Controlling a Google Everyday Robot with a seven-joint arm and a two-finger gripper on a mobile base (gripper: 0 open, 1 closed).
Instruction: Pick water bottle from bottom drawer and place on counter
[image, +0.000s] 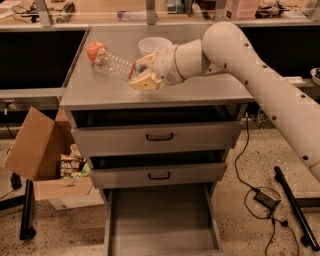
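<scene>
I have the gripper (140, 75) over the left half of the counter (205, 91), its jaws pinching the water bottle (114, 63) at the end nearest the wrist. The bottom drawer (160, 217) stands pulled out below with a bare floor, so by my reading the lift is done and what's left is the set-down. The bottle's long axis runs on a slant, from the jaws up and to the left in the camera view, with the free end aimed at the counter's back left corner. It lies closer to flat than upright, and I can't tell which end carries the neck because the jaws cover one of them. I also can't tell whether its underside touches the metal or hangs just above it. A round orange-red thing (93, 49), probably a piece of fruit, sits right at the free end, and a white bowl (155, 45) stands just behind the wrist. To finish well, I'd come down slowly until the ribbed side rests along the top, keeping clear of the fruit and bowl. I'd part the jaws only when the bottle is fully supported, since a round, light bottle may roll toward the left edge, and then back off along its axis.
</scene>
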